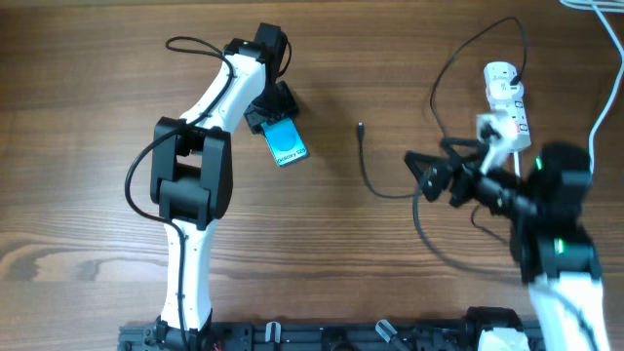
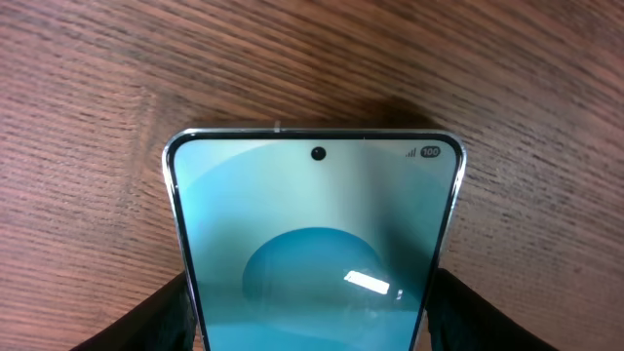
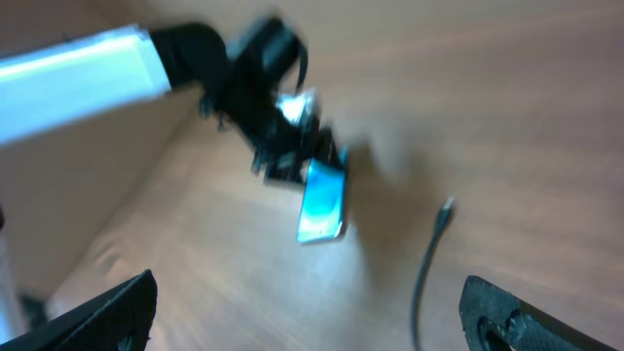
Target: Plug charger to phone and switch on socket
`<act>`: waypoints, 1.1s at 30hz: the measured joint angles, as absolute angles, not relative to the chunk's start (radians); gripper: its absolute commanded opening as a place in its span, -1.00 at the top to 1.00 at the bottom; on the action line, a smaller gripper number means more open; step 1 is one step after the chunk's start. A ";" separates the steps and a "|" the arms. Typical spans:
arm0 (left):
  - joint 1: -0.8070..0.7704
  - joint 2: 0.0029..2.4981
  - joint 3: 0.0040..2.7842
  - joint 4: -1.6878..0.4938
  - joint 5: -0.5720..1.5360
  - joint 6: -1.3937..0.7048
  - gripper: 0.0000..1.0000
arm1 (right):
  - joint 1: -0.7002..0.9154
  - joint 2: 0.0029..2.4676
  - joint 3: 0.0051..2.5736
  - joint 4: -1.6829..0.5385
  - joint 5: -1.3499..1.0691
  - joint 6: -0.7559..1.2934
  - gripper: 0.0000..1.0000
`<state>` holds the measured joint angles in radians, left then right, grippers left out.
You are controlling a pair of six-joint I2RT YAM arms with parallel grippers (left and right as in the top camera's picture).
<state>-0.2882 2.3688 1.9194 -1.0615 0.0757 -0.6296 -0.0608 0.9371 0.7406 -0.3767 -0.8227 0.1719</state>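
Mia: Where is the phone (image 1: 286, 143)?

Tom: It lies on the wooden table (image 1: 88, 68), over on the left side. Its blue-green face looks up. From above I can read "Galaxy" on it.

Mia: Is something holding it?

Tom: Yes, the left gripper (image 2: 310, 278) is. Its two black fingers (image 2: 146, 322) sit against the long sides of the phone, one on each side. I see no gap there, so it pinches the phone. The end with the little camera dot (image 2: 318, 153) pokes out past the fingers.

Mia: And the right gripper (image 1: 421, 175)?

Tom: Its fingers are spread wide, with nothing between them. It is right of the middle and points toward the phone.

Mia: Where is the charger (image 1: 366, 166)?

Tom: The thin black cable lies on the table, between the phone and the right gripper. Its small plug (image 1: 361, 127) rests on the wood, well apart from the phone. From the plug the cable runs past the right gripper and loops off toward the socket (image 1: 507, 93).

Mia: What does the socket look like?

Tom: It is a short white strip at the far right, just beside the right arm (image 1: 556, 195). A thick white cord (image 1: 606, 68) runs near it.

Mia: Is its switch on?

Tom: It is too small. I cannot tell.
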 measured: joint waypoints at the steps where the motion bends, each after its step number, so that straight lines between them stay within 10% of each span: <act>1: -0.287 2.368 1.919 -1.061 0.080 -0.620 -0.11 | -0.058 1.039 0.760 -0.382 -0.861 0.149 -1.00; 10: -0.231 2.366 1.919 -1.074 0.287 -0.437 -0.04 | 0.121 1.728 0.760 0.083 -1.077 0.241 -0.78; 20: -0.236 2.366 1.917 -1.103 0.318 -0.360 -0.04 | 0.418 1.766 0.760 0.235 -0.675 0.385 -0.90; 33: -0.293 2.371 1.916 -1.198 0.328 -0.340 0.05 | 0.422 1.853 0.761 0.360 -0.681 0.434 -0.88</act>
<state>-0.2928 2.3714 1.9163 -1.1976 0.3283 -0.3401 0.4221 1.8526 0.7612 0.3603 -0.6807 0.4335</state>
